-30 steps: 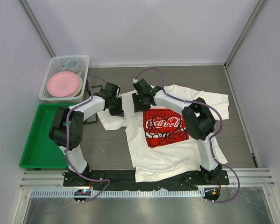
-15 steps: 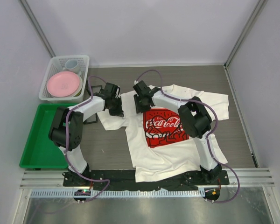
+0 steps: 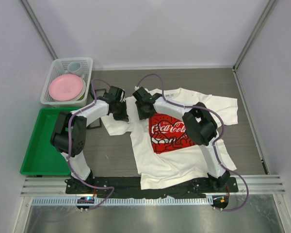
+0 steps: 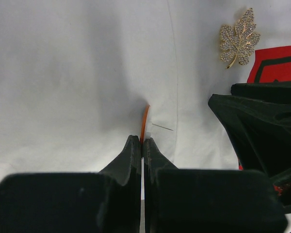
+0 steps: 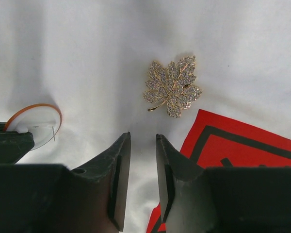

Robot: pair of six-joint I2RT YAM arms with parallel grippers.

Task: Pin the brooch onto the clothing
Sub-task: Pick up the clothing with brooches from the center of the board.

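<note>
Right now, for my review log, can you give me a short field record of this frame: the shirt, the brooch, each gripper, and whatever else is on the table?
clothing: white T-shirt spread on the table, red print facing up
brooch: gold leaf on white fabric beside the print's corner; pinned or not, cannot tell
left gripper: shut on a thin orange-rimmed disc
right gripper: narrowly open, empty, pointed at the brooch, not touching it
elsewhere: white basket holding pink plate and cup; green tray
</note>
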